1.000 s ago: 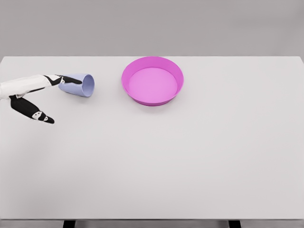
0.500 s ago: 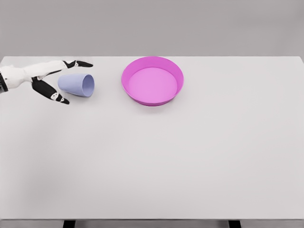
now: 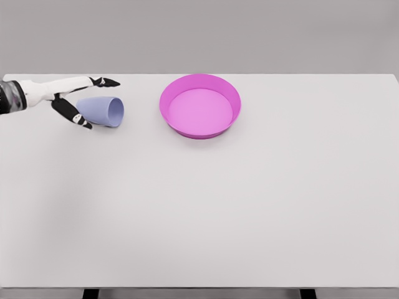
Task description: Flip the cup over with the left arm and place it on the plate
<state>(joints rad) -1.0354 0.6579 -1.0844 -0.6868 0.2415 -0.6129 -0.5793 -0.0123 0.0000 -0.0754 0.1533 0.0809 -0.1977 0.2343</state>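
A bare simulated test scene, not a lived-in room: a plain white worktop (image 3: 206, 205) fills the view, with a flat, featureless grey wall (image 3: 199, 34) behind its far edge. Surfaces are uniformly smooth and evenly lit, and dark table legs (image 3: 91, 293) show below the near edge.

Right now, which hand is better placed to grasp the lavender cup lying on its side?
Left. The left hand is at the lavender plastic cup, fingers spread around its closed end, not yet gripping. The cup lies left of the round magenta plate. The right arm is not in view.
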